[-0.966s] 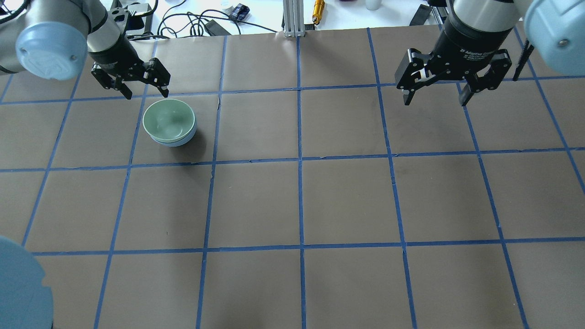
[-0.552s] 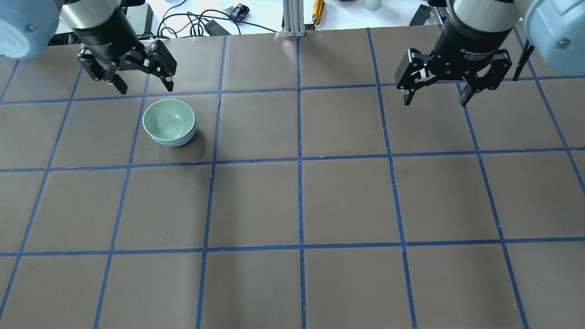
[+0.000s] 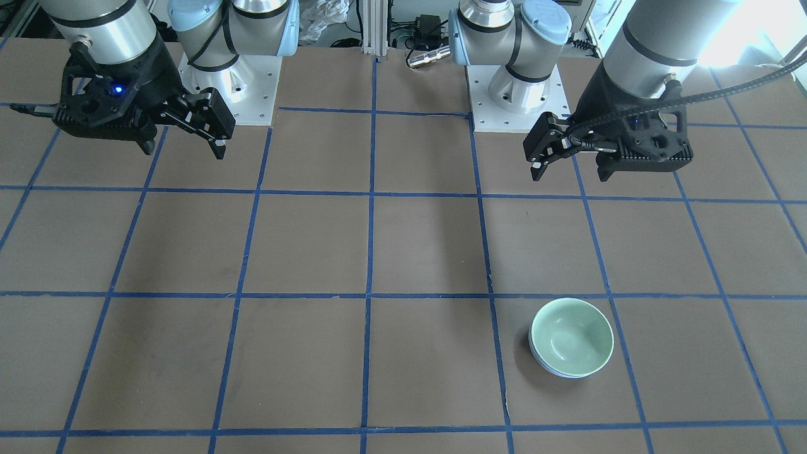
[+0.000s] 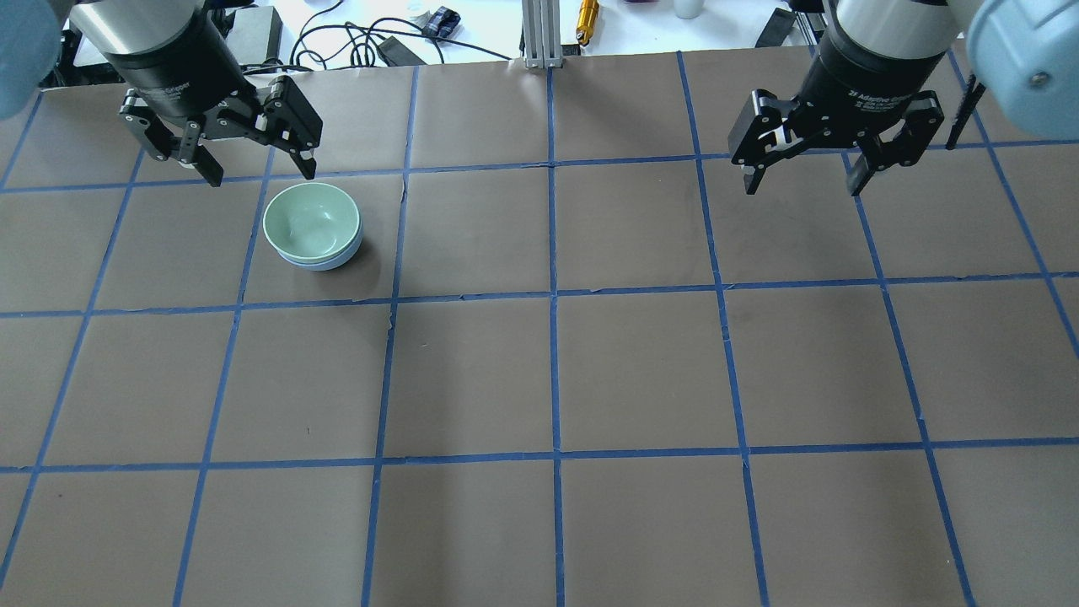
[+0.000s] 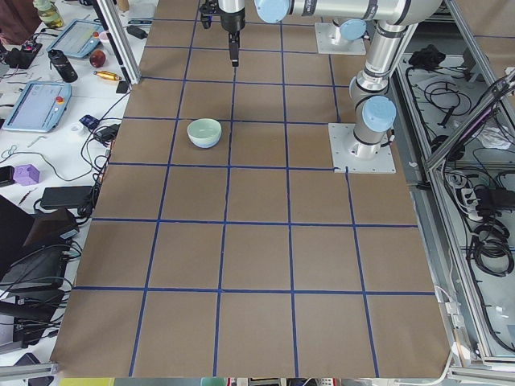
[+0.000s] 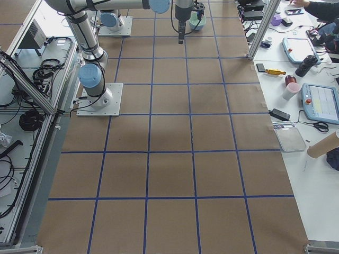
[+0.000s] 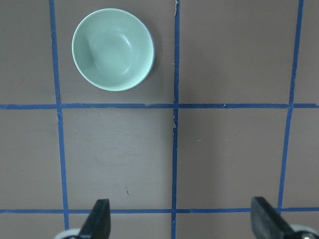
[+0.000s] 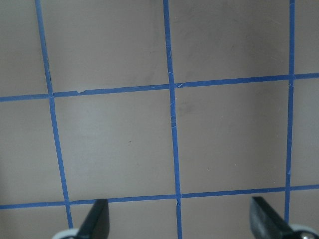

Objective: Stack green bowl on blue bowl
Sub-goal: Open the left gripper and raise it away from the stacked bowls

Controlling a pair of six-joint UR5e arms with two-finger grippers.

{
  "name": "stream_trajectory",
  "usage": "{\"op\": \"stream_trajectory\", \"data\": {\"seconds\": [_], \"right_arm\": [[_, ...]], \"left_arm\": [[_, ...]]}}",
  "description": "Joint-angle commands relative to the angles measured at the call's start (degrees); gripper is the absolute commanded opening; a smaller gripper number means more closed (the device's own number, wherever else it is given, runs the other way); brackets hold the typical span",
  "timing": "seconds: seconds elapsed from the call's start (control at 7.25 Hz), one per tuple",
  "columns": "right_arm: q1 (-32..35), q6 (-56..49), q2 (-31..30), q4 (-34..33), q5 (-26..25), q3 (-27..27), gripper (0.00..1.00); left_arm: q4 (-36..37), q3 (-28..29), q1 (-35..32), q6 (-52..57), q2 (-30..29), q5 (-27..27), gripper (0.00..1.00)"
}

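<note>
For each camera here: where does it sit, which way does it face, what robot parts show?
Front-facing: across the table, facing the robot; both bases, left pincer at view's right.
Overhead: behind the robot, looking down; right pincer at right, both open.
Exterior left: table's end, left arm nearer.
Exterior right: opposite end, right arm nearer.
Left wrist: down; fingertips, green bowl in blue bowl.
Right wrist: down; fingertips, bare table.
Shared: overhead, left wrist: nested bowls.

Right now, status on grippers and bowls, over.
Left gripper open, empty, raised off the bowls. Right gripper open, empty, well away. Green bowl sits nested in blue bowl. No obstruction seen near the stack.
</note>
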Motion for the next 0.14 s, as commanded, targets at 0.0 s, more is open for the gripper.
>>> {"op": "stream_trajectory", "data": {"seconds": [0.0], "right_arm": [[0.00,0.00,0.00,0.08,0.00,-0.02,1.00]], "left_arm": [[0.11,-0.15,-0.03,-0.12,0.11,0.00,1.00]]}}
